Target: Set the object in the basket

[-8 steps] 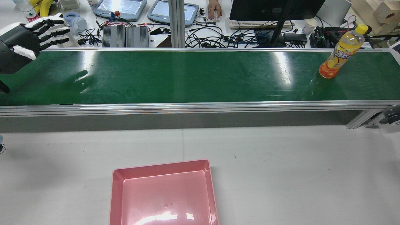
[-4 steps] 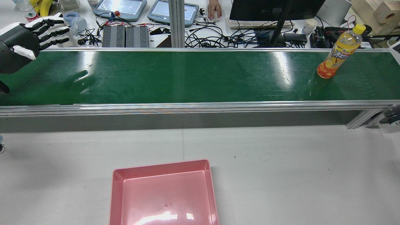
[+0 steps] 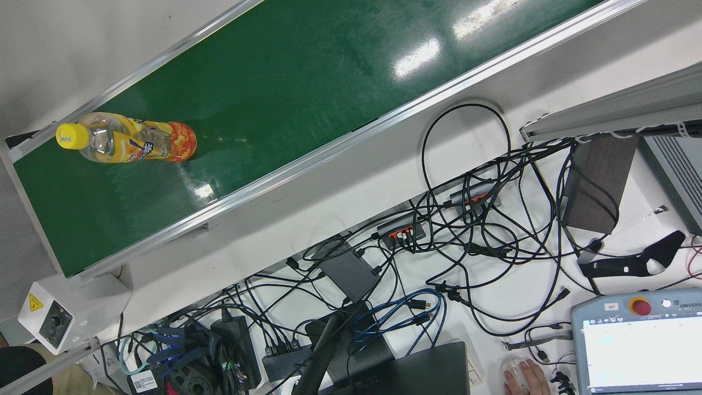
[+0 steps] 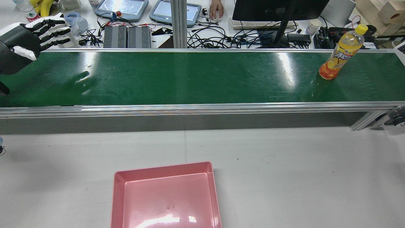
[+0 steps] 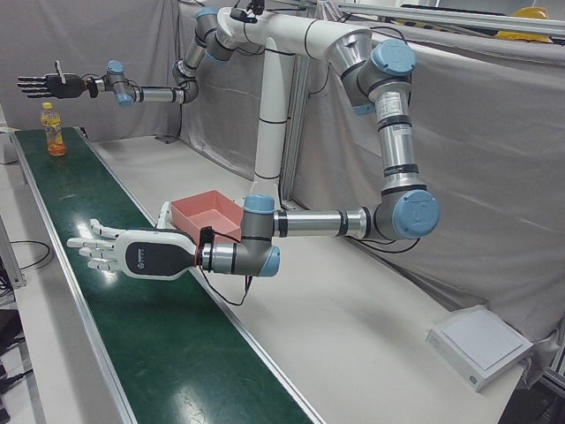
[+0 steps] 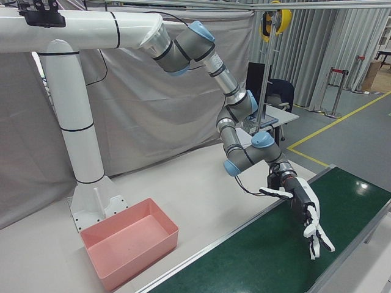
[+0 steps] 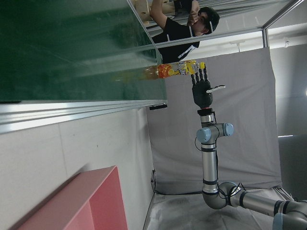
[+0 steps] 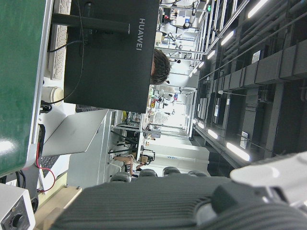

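An orange drink bottle (image 4: 341, 53) with a yellow cap stands upright at the right end of the green conveyor belt (image 4: 190, 79); its label print is too small to read. The pink basket (image 4: 164, 196) on the white table (image 4: 284, 174) holds nothing. Both the left hand (image 5: 119, 254) and the right hand (image 5: 46, 85) hover over the belt with fingers spread, grasping nothing.

Grey curtains (image 5: 494, 132) are hung behind the white table (image 4: 284, 177). A cluttered desk (image 3: 493, 263) is strewn with black cables (image 3: 471, 230), and a black monitor (image 4: 278, 9) is stood there. Yellow lines (image 6: 324, 131) are marked across the floor.
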Available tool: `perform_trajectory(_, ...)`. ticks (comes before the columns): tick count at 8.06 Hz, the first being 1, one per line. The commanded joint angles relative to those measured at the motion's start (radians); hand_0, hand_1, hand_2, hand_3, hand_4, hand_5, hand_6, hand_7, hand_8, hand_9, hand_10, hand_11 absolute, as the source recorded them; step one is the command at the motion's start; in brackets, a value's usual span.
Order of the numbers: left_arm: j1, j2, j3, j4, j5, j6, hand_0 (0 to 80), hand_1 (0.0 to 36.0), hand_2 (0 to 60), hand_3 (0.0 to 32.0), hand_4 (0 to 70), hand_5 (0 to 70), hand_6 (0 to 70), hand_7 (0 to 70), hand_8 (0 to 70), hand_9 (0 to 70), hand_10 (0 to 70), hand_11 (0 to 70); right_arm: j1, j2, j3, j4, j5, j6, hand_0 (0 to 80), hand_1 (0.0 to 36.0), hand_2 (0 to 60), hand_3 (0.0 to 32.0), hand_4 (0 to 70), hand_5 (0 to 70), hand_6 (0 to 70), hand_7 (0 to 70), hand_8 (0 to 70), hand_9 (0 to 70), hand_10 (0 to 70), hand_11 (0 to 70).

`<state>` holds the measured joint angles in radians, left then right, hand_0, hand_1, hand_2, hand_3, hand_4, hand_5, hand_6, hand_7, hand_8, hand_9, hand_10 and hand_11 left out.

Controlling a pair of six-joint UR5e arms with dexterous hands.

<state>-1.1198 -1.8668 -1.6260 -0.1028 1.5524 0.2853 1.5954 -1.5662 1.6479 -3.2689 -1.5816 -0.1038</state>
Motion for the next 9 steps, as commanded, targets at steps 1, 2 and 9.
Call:
perform_trajectory(1, 0.0, 0.0, -0.014, 0.005, 0.0, 0.0, 49.6, 6.7, 0.0, 7.2, 12.9, 26.7, 1.9, 1.8, 10.4, 10.7, 8.3, 13.0, 0.0, 0.0, 0.003, 0.0, 0.0, -0.001, 0.0, 0.0, 0.0, 0.0, 0.0, 0.0, 0.0, 0.0, 0.0, 0.0, 0.0, 0.0)
perform_trajectory(2, -0.002, 0.002, -0.014, 0.006, 0.002, 0.0, 49.6, 6.5, 0.0, 6.6, 12.9, 26.8, 2.0, 1.7, 10.5, 10.8, 8.5, 13.2, 0.0, 0.0, 0.001, 0.0, 0.0, -0.001, 0.0, 0.0, 0.0, 0.0, 0.0, 0.0, 0.0, 0.0, 0.0, 0.0, 0.0, 0.0)
perform_trajectory(9, 0.002, 0.0, -0.014, 0.011, 0.0, 0.003, 49.0, 6.8, 0.0, 6.4, 13.1, 27.4, 2.3, 1.8, 10.7, 11.0, 8.6, 13.4, 0.0, 0.0, 0.001, 0.0, 0.0, -0.001, 0.0, 0.0, 0.0, 0.0, 0.0, 0.0, 0.0, 0.0, 0.0, 0.0, 0.0, 0.0)
